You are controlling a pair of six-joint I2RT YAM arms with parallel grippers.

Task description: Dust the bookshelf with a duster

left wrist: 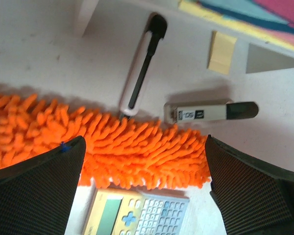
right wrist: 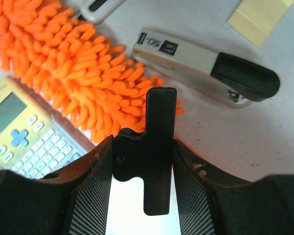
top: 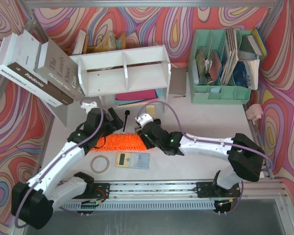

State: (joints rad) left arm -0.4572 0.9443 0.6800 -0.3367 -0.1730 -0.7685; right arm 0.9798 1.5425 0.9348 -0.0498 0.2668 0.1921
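Right tool [right wrist: 142,147] is gripping a stiff black bar [right wrist: 159,117], seemingly the handle of the soft, light duster [right wrist: 78,63]; left tool [left wrist: 144,142] is gaping empty.

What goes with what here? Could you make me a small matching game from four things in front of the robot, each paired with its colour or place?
Things:
1. duster
2. calculator
3. roll of tape
4. bookshelf

Descriptions:
A. white, standing behind all the others
B. bright orange and fluffy
C. pale yellow with a blue cross button, lying just in front of the orange thing
D. a flat ring, lying just left of the thing with buttons

Pairs: 1-B, 2-C, 3-D, 4-A
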